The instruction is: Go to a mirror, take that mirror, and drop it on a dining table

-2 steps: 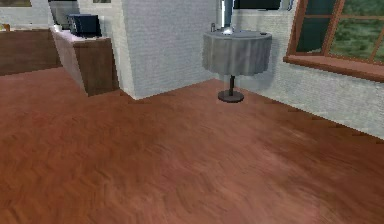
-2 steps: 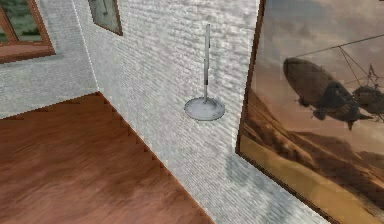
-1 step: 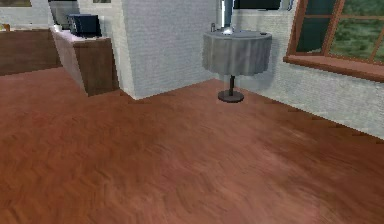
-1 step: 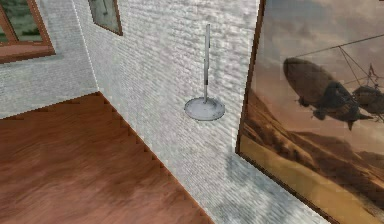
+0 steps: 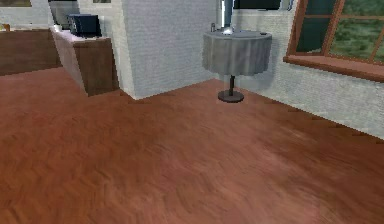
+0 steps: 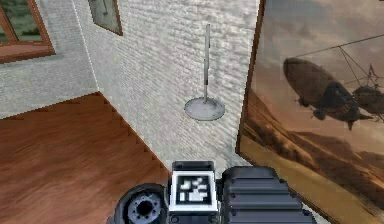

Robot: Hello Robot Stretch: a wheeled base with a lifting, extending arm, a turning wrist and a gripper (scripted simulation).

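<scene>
Partly off-frame: airship painting (image 6: 320, 110), pincer (image 6: 140, 208) body

Low at the arm side view's bottom edge: dark ribbed arm (image 6: 262, 196), one white square with black marks (image 6: 195, 190) at its left, dark rounded hand (image 6: 140, 208) beyond that. Fingers not made out; cannot tell whether holding anything.

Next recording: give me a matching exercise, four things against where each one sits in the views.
Things:
1. table
2. pole stand
3. airship painting
4. counter

Places:
A. arm side view's right
B. forward view's left
C. forward view, beside the window
D. arm side view's middle, by the brick wall

Pairs: 1-C, 2-D, 3-A, 4-B
</scene>
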